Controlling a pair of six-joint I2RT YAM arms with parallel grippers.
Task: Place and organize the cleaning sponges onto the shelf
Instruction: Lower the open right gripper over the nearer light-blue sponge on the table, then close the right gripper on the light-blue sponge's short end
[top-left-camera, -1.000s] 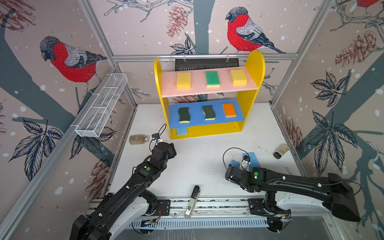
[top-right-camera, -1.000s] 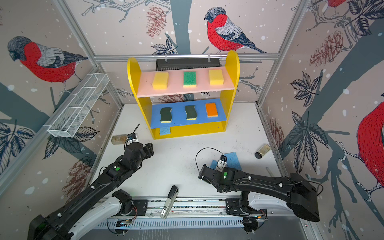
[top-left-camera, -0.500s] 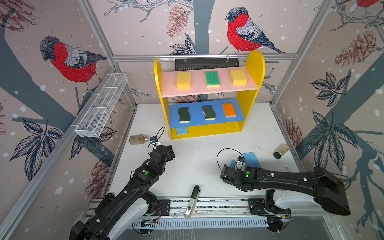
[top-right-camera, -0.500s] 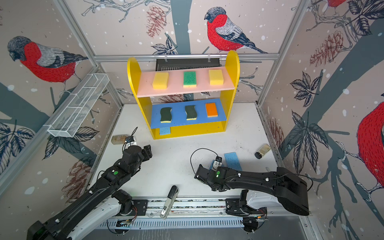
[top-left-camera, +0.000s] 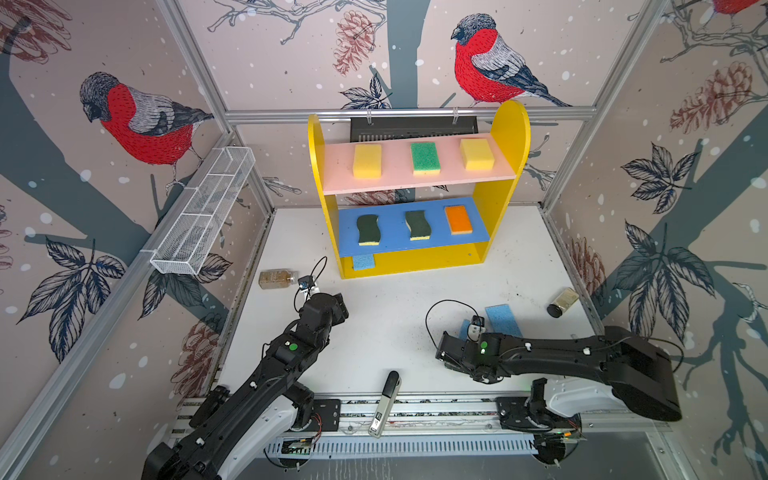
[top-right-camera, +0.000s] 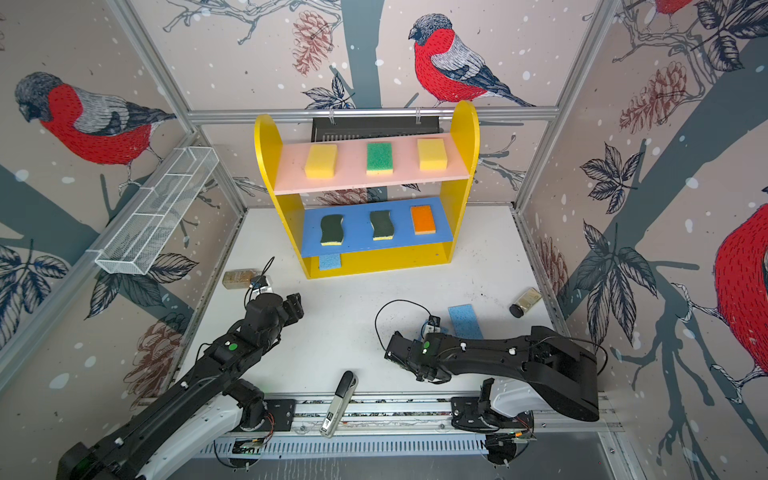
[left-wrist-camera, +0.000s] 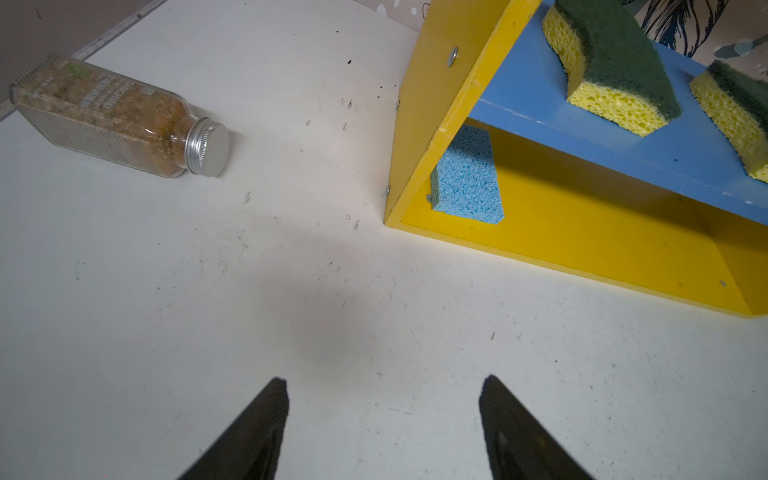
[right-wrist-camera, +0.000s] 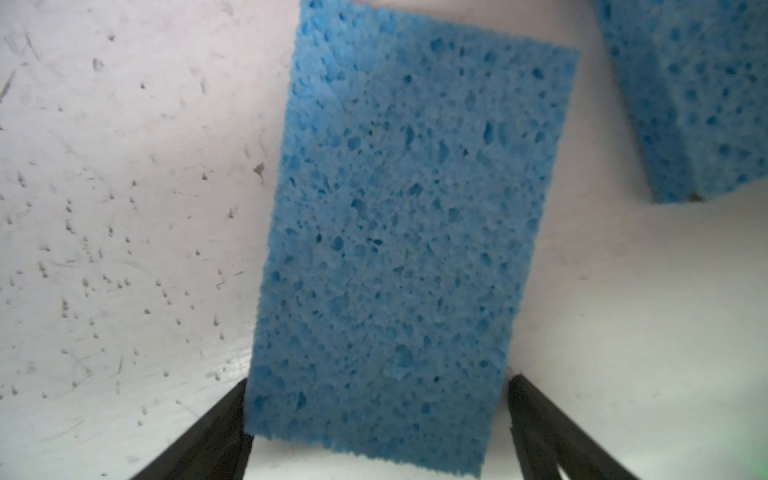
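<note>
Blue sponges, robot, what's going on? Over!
Left gripper open, empty. Right gripper open, straddling one blue sponge on the table. Second blue sponge beside it. Nothing blocking the shelf.

Print runs along the label of the bottle (left-wrist-camera: 112, 116) lying ahead of the left jaws, but it's too blurred to read. Nothing else is legible.

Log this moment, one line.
left gripper open, empty | right gripper open, straddling blue sponge | second blue sponge beside | shelf holds seven sponges
</note>
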